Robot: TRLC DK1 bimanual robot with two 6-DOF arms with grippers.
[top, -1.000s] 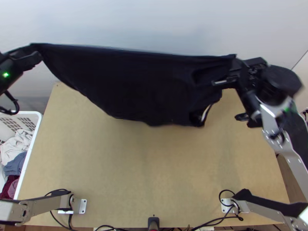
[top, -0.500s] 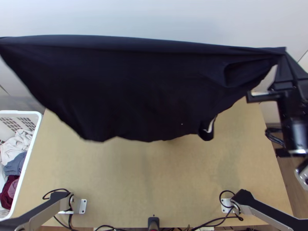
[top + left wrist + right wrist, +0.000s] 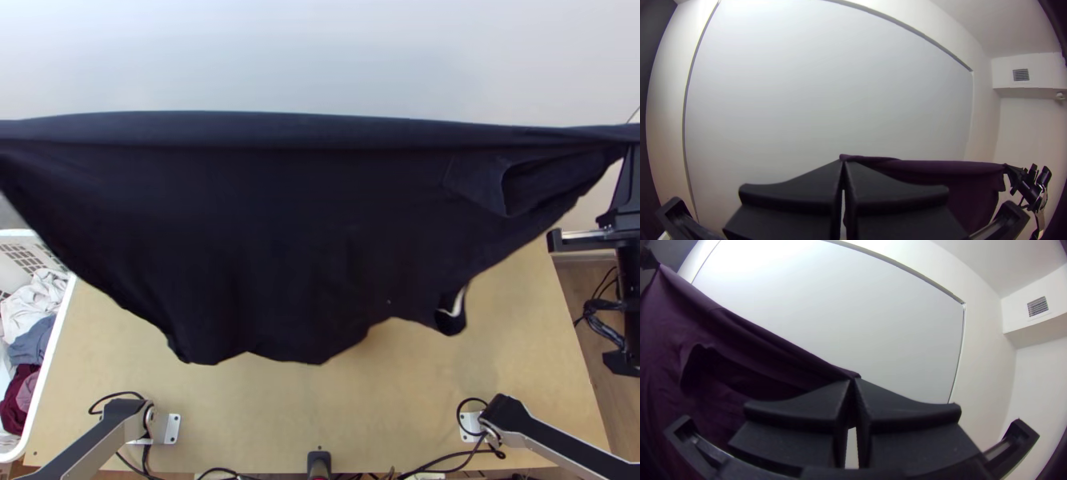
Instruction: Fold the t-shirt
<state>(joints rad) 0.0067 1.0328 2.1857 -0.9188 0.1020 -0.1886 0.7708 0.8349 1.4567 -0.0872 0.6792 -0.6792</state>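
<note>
The big dark cloth t-shirt is up high over the light wooden bench. The black two-fingered left hand pinches one end of its top edge, toward 10 o'clock in the top view. The black two-fingered right hand pinches the other end, toward 2 o'clock. The rest hangs toward 6 o'clock. This looks like the stretching step. Next, both should lay it down flat and smooth.

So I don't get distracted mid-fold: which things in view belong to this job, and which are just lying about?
Job:
- dark t-shirt
- left end effector, holding it
- right end effector, holding it
- table

Lying about:
- white basket
- clothes inside
</note>
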